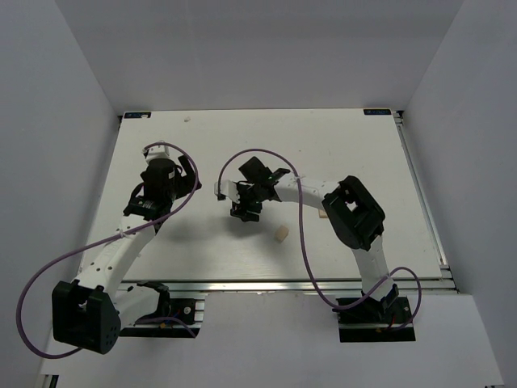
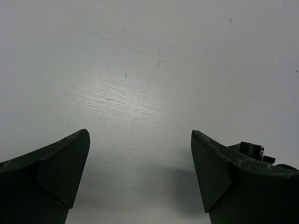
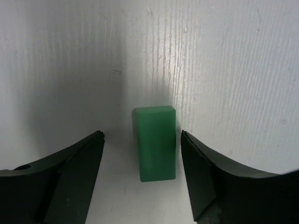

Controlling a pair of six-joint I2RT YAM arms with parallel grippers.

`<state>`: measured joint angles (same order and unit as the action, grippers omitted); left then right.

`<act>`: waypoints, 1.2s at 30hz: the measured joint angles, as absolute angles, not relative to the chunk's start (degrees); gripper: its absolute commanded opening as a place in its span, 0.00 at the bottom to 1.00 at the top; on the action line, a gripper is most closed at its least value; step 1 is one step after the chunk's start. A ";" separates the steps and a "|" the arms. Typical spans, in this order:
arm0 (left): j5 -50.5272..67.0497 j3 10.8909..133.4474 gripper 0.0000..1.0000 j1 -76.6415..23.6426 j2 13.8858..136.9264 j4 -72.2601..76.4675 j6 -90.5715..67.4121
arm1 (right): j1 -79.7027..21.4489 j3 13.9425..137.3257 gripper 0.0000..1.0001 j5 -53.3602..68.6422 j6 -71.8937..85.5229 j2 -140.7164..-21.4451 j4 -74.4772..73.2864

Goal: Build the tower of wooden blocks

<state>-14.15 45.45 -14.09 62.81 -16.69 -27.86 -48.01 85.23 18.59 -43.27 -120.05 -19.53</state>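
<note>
Right wrist view has the green block (image 3: pixel 155 142) lying flat on the table (image 3: pixel 224 56), inside the gap of the right gripper (image 3: pixel 142 135). Its long axis runs straight out from the wrist, in line with the jaws rather than across them, so a squeeze would land on its two long sides. The jaws are spread and grip nothing. The block sits off centre, just beside the jaw on that view's right and clear of the other. In the top view the block is hidden under this gripper, near the table's middle. A tan block (image 1: pixel 282 234) lies alone on the table, just near and right of the gripper. I see no stack anywhere, so the tower looks hardly begun. The left gripper (image 2: pixel 140 134) sits off to the left, jaws also spread with nothing between them; the right arm is plainly the one placed to close and lift
</note>
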 measured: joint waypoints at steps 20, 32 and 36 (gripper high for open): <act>-13.04 45.45 0.98 -14.06 63.57 -16.34 -27.42 | -46.85 82.32 0.13 19.44 -45.50 -111.98 -22.20; -11.20 45.45 0.98 -14.06 65.41 -15.77 -26.35 | -30.20 82.74 0.10 21.85 -59.35 -88.88 -35.44; -10.37 45.47 0.98 -14.06 66.74 -15.00 -25.52 | -24.08 82.72 0.06 21.12 -65.23 -86.76 -42.00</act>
<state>-10.37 45.47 -14.06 66.74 -15.00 -25.52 -24.08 82.72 21.12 -65.23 -86.76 -42.00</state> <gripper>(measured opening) 0.983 0.406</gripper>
